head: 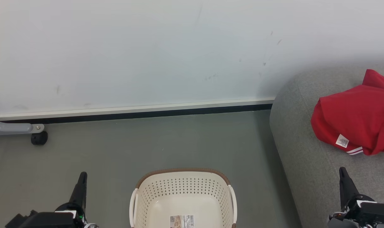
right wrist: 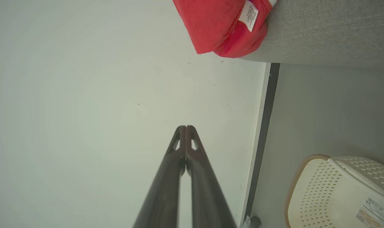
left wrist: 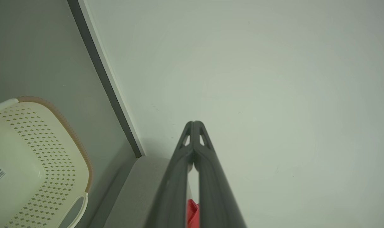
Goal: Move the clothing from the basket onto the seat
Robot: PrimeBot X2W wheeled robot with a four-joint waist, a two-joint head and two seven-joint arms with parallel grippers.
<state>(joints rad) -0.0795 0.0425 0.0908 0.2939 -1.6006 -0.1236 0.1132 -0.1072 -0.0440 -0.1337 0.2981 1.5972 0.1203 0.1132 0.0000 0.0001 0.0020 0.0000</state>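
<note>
Left gripper (head: pixel 83 175) and right gripper (head: pixel 342 171): fingers pressed together, holding nothing. Red garment (head: pixel 353 120) lies crumpled on grey sofa seat (head: pixel 299 142), inside its rounded left edge. Laundry basket (head: pixel 184 172) stands on grey floor (head: pixel 147 145) before white wall (head: pixel 147 47).

Left gripper (head: pixel 83 174), right gripper (head: pixel 342 169): jaws together.

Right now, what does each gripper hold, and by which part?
Nothing: left gripper and right gripper are shut empty; the red garment lies on the sofa cushion.
</note>
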